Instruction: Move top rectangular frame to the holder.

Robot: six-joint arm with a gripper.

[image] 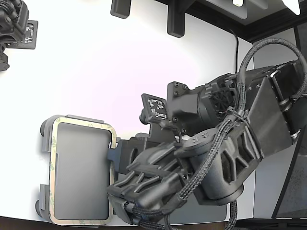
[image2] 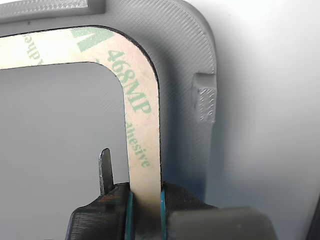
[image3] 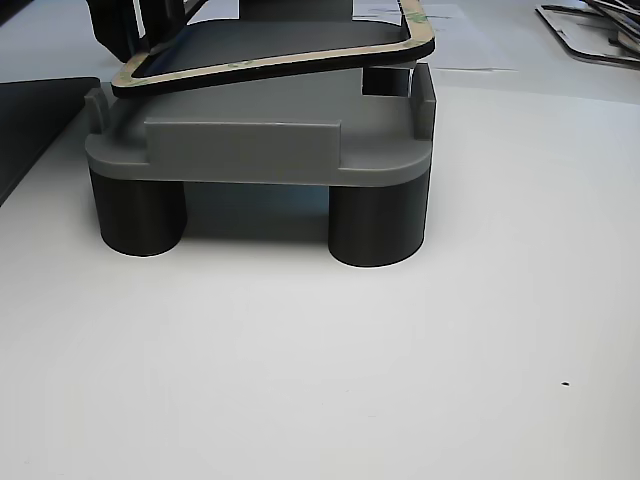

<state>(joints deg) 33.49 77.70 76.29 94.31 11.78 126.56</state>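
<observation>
The tan rectangular frame point(image: 53, 172) with green print hangs over the light grey holder point(image: 45, 139) at the exterior view's left. My gripper point(image: 114, 152) is shut on the frame's long side nearest the arm. In the wrist view the blue-padded jaws point(image2: 145, 197) pinch the frame's strip point(image2: 142, 125), with the holder's rim and a raised tab point(image2: 205, 100) beside it. In the other view the frame point(image3: 300, 58) is tilted above the holder point(image3: 250, 150): one end is low near an edge tab, the other end is raised clear. The gripper point(image3: 140, 25) shows only as a dark shape behind.
The holder stands on dark round feet point(image3: 375, 225) on a white table. A dark flat mat point(image3: 40, 120) lies beside it. A second dark gripper point(image: 14, 24) is at the far corner. Black brackets point(image: 175, 19) stand at the back. The arm's bulk point(image: 216, 153) covers the exterior view's right.
</observation>
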